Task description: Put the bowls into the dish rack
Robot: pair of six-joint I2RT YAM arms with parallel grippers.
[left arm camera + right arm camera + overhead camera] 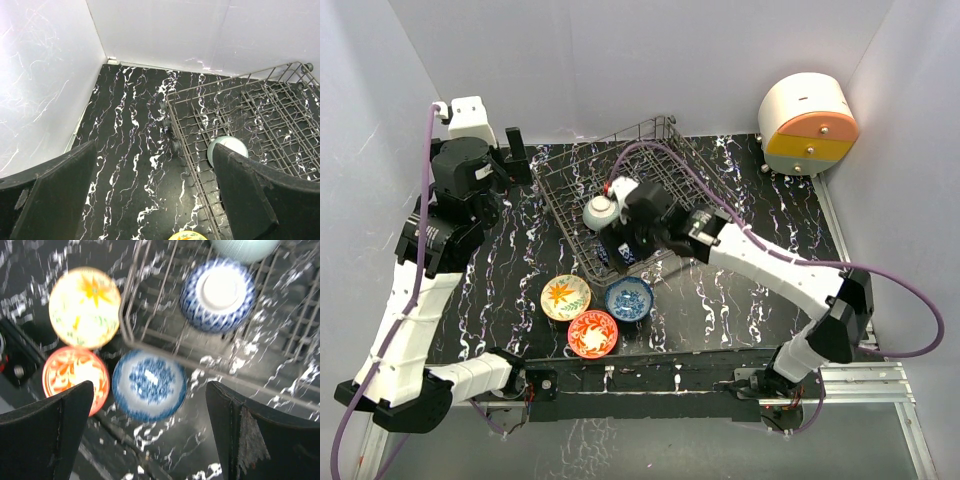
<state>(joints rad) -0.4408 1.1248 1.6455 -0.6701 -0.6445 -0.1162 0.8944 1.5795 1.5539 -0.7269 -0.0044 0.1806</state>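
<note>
Counting gives five bowls, one dish rack (570, 185) and two grippers. Three bowls stand mouth up on the table (720, 300) just in front of the rack: yellow bowl (565, 297), blue bowl (629, 298), orange-red bowl (592, 334). Two sit base up inside the rack: grey-green bowl (599, 211) and blue-and-white bowl (217, 295), which the right arm hides in the top view. The rack lies skewed to the table edges; the arm covers part of it, so its long axis cannot be told. Right gripper (150, 385) and left gripper (155, 145) both stand spread wide, holding nothing. The right wrist view is blurred.
</note>
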